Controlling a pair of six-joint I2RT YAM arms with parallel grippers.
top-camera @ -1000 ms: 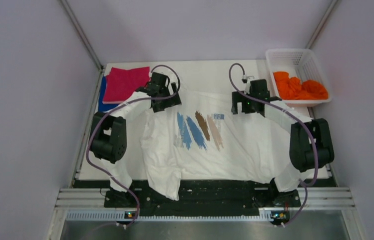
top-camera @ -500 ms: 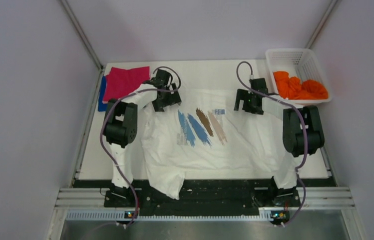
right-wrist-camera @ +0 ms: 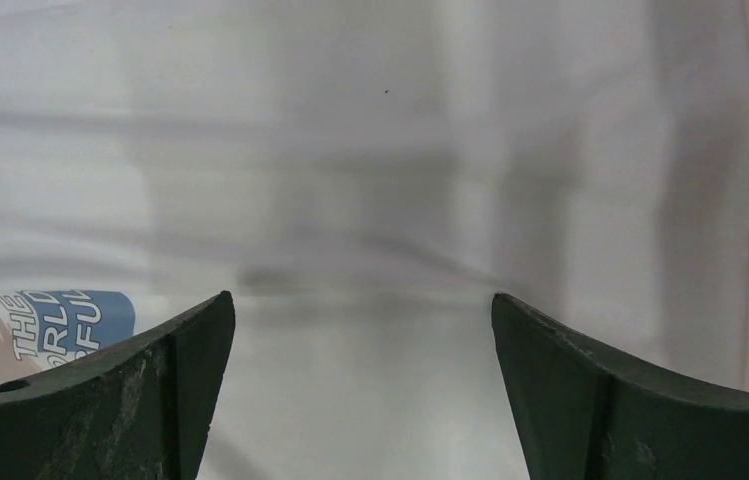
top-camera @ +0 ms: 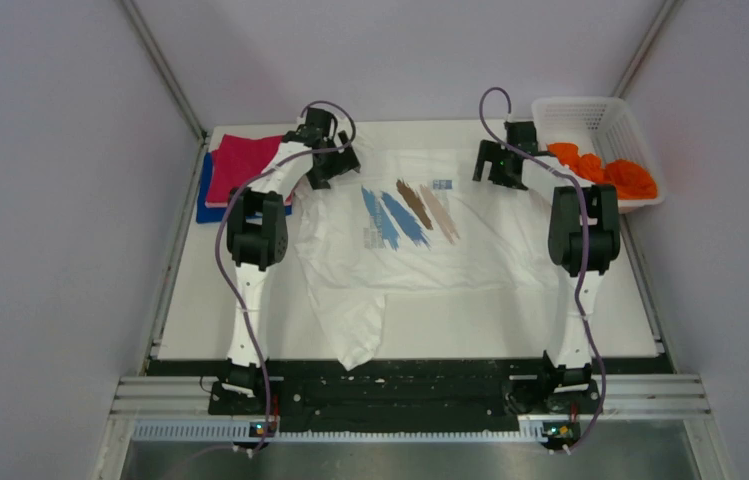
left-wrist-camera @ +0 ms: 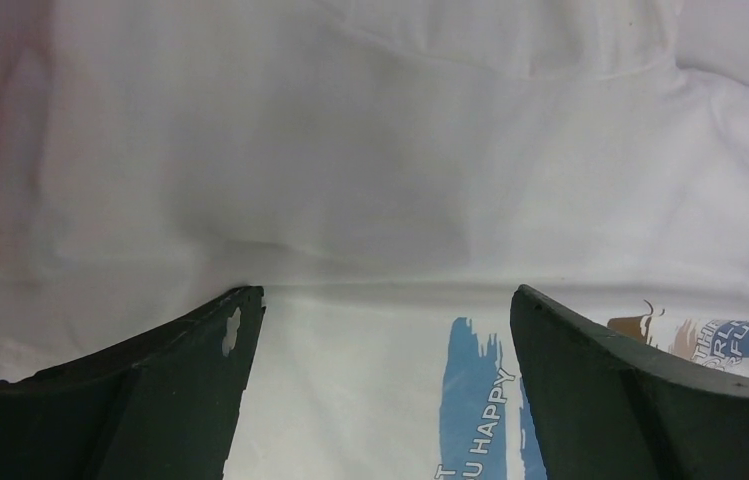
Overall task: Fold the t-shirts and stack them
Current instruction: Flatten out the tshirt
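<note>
Lying flat on the worktop, the white shirt is unfolded; left claw and right claw gape empty at its far edge; magenta shirt sits folded atop blue shirt; orange shirt waits in the basket

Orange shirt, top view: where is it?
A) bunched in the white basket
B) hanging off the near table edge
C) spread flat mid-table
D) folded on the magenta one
A: the orange shirt lies crumpled inside the white basket at the far right corner of the table.
</note>
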